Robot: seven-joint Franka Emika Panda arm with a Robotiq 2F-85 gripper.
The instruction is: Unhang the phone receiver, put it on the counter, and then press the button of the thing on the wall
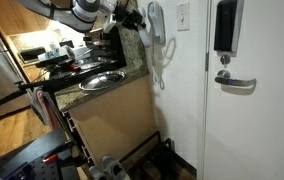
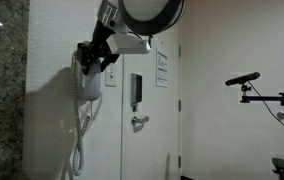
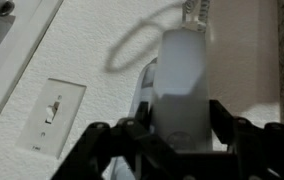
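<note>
The white phone receiver point(image 3: 182, 70) is off its wall cradle, with its coiled cord point(image 1: 162, 60) dangling below. It shows in both exterior views point(image 1: 154, 22) point(image 2: 90, 82). My gripper point(image 3: 182, 110) is at the receiver, with one black finger on each side pressing against its body. It also shows in both exterior views point(image 1: 132, 18) point(image 2: 94, 58). A white light switch point(image 3: 54, 110) sits on the wall beside the phone point(image 1: 184, 16). The granite counter point(image 1: 102, 92) lies below and beside the phone.
A metal tray point(image 1: 102, 80) and dark cookware point(image 1: 67, 58) are on the counter. A white door with a lever handle point(image 1: 237, 83) and a black box point(image 1: 225, 25) is beyond the switch. A camera stand point(image 2: 257, 95) stands across the room.
</note>
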